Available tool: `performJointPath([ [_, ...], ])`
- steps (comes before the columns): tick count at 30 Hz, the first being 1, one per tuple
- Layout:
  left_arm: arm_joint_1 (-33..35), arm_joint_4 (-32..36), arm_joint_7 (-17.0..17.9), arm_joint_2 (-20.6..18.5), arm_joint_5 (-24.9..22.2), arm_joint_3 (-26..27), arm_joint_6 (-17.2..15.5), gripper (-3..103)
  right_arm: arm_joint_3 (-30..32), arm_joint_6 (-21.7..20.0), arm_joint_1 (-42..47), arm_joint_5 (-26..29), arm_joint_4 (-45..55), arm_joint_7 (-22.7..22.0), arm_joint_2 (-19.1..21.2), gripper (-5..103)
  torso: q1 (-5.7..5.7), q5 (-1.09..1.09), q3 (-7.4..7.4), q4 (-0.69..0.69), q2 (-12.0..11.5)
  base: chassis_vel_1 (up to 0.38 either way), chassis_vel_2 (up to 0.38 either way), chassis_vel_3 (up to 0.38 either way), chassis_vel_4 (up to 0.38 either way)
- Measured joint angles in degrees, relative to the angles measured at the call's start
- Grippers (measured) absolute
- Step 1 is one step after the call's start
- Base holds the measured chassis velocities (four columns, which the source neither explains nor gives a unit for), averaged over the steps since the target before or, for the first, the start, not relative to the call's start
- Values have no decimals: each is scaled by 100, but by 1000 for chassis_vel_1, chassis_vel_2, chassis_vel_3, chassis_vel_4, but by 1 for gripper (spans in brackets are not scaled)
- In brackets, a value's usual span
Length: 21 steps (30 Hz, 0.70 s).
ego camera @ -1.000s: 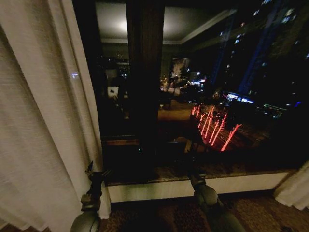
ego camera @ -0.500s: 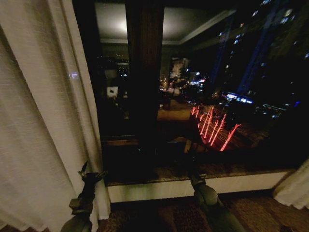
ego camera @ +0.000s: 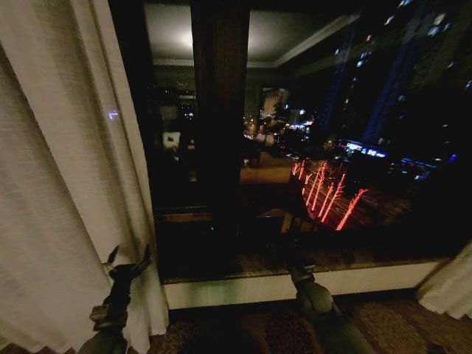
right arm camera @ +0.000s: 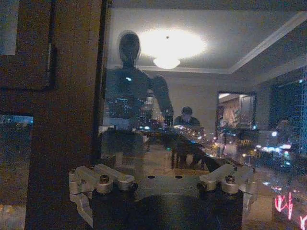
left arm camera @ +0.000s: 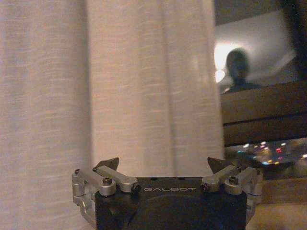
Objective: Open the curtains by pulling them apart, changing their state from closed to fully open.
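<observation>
- At seven o'clock in the head view, the left claw (ego camera: 127, 260) rises on its dark arm with both fingers spread wide, gripping nothing, its tips just before the inner edge of the left curtain panel (ego camera: 66, 184).
- In the left wrist view, the same claw (left arm camera: 163, 165) faces the pleated cream fabric (left arm camera: 120, 81) with its jaws splayed open and no cloth between them.
- At five o'clock, the right arm reaches toward the window sill (ego camera: 295, 284); its claw (right arm camera: 163, 175) stands open and empty before the glass.
- The left panel hangs bunched from nine to seven o'clock; the second panel (ego camera: 448, 287) shows as a gathered fold at four o'clock.
- Between them the window (ego camera: 346, 147) lies bare, with a dark wooden post (ego camera: 220, 110) at twelve o'clock and city lights beyond.
</observation>
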<state>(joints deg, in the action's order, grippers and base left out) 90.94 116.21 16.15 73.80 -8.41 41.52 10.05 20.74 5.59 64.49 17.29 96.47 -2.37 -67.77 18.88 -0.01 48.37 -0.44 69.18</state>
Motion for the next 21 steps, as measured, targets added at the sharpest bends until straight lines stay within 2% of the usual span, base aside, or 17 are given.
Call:
performJointPath([
  [8, -325, -294, -87, -103, -147, -14, 106, 100, 0, 0, 0, 0, 0, 0, 0, 100, 0, 1, 0, -2, 0, 0, 0, 0, 0],
  [11, -724, -650, -256, -241, -262, -312, 184, 100, 0, 0, 0, 0, 0, 0, 0, 100, 0, -1, 0, -2, 0, 0, 0, 0, 0],
  [15, -963, -957, -309, -299, -276, -602, 223, 100, 0, 0, 0, 0, 0, 0, 0, 100, 0, 0, 1, -3, 0, 0, 0, 0, 0],
  [21, -1242, -1383, -400, -353, -292, -760, 285, 100, 0, 0, 0, 0, 0, 0, 0, 100, 0, 0, 1, -2, 0, 0, 0, 0, 0],
])
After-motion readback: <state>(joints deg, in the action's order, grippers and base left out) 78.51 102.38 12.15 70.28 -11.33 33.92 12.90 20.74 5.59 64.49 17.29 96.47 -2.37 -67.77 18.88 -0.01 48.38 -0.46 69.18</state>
